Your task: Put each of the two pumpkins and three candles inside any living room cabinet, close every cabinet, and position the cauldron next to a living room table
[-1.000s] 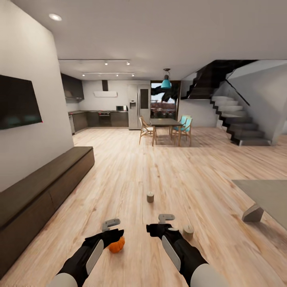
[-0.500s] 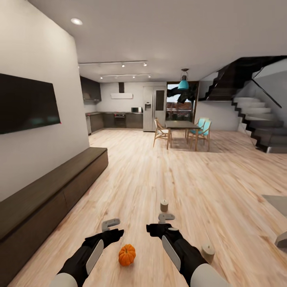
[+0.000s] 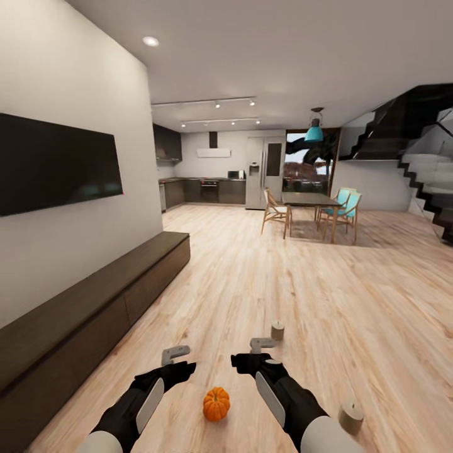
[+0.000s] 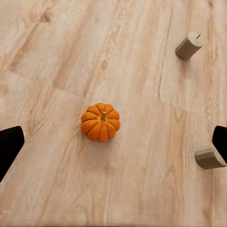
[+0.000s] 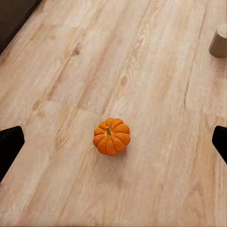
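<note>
Orange ribbed pumpkin [image 3: 216,404] sat on pale wood floor, lower centre, between both arms | left gripper [image 3: 175,354] and right gripper [image 3: 262,345] spread wide, empty | risk: round pumpkin could roll from a glancing finger; squat grey-brown candles [image 3: 277,329] nearby might topple.

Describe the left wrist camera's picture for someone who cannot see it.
A small orange ribbed pumpkin sits upright on pale wood plank flooring, between the two black tips of the open jaws. Two short grey-brown cylinder candles stand to its right.
</note>
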{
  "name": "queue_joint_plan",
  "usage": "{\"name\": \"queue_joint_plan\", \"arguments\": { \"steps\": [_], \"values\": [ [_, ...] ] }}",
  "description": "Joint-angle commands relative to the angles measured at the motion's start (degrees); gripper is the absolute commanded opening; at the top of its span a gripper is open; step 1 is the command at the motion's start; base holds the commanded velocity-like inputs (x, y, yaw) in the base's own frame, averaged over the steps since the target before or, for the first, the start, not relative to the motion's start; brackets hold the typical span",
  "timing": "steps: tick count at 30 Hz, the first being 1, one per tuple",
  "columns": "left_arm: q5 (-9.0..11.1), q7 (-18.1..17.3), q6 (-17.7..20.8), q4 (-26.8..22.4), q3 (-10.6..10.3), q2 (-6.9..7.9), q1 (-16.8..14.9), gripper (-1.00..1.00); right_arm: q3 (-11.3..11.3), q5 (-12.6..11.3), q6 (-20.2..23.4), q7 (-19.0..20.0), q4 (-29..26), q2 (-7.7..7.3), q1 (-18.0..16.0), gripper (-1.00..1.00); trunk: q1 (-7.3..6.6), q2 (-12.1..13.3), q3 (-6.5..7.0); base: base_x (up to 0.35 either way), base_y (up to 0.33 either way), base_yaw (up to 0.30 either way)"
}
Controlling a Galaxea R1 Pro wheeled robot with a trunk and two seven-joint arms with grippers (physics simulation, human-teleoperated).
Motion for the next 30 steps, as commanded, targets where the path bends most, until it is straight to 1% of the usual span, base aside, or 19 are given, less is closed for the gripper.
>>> {"name": "queue_joint_plan", "arguments": {
  "steps": [1, 18, 30],
  "values": [
    [0.3, 0.1, 0.2, -0.1, -0.1, 0.01, 0.0, 1.0, 0.3, -0.6, 0.2, -0.6, -0.1, -0.06, 0.0, 1.0, -0.01, 0.0, -0.07, -0.03, 0.0, 0.27],
    [0.3, 0.2, 0.2, -0.1, -0.1, 0.01, -0.1, 1.0, 0.3, -0.6, 0.3, -0.6, -0.1, -0.03, 0.0, 1.0, -0.01, 0.0, -0.06, -0.018, 0.0, 0.275],
    [0.4, 0.2, 0.2, -0.1, -0.1, 0.01, 0.0, 1.0, 0.4, -0.6, 0.3, -0.6, -0.2, 0.01, 0.0, 1.0, -0.01, 0.0, -0.06, 0.011, 0.002, 0.275]
  ]
}}
